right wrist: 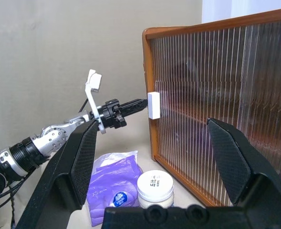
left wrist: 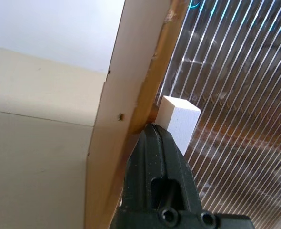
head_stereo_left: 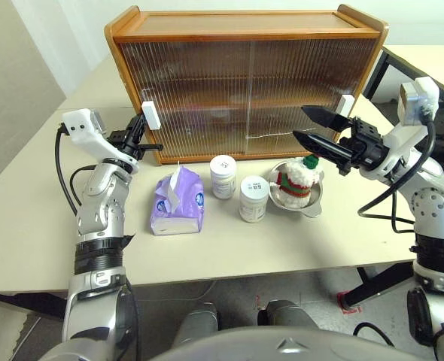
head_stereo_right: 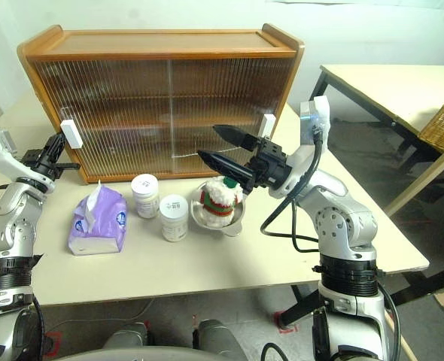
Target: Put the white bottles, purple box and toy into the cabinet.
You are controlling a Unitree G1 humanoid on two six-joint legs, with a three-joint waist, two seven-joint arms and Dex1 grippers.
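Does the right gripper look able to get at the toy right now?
Probably yes: the right gripper hangs open just above the toy in its steel bowl, with nothing between them.

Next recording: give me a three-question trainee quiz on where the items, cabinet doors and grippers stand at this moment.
1. True or false: the cabinet doors are both slid shut.
2. The toy sits: A) inside a steel bowl; B) on the purple box; C) on the cabinet shelf.
3. Fill in: the shut left gripper has its tip at the cabinet's white ____, while the right gripper hangs open above the toy.

Key: 1 true; 2 A; 3 handle.
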